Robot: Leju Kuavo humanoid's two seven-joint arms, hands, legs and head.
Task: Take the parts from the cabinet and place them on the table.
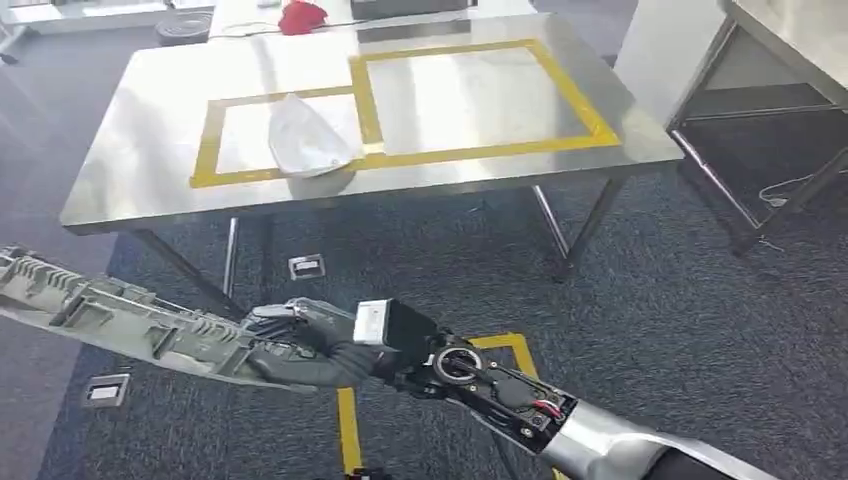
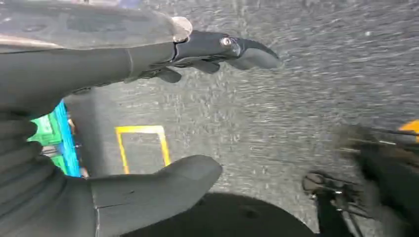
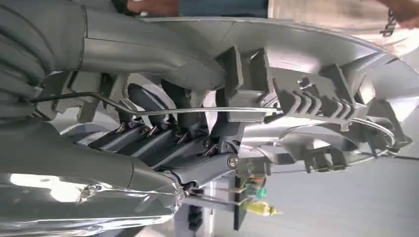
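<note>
A long grey ribbed plastic part (image 1: 110, 305) reaches out to the left, low over the carpet in the head view. My right hand (image 1: 310, 345) grips its near end. Up close, in the right wrist view, my right hand (image 3: 163, 133) has its dark fingers wrapped into the part's (image 3: 306, 94) ribs and wire. In front of me stands a steel table (image 1: 150, 130) with two yellow tape frames. A white curved part (image 1: 310, 135) lies in the left frame. My left hand (image 2: 99, 59) hangs over the carpet, fingers and thumb apart, holding nothing.
A red object (image 1: 302, 15) and a dark round thing (image 1: 185, 28) lie beyond the table. A second steel table (image 1: 790, 40) stands at the right. Floor sockets (image 1: 307, 266) and yellow floor tape (image 1: 500, 345) mark the carpet. A person's sleeve (image 3: 197, 6) is close to the part.
</note>
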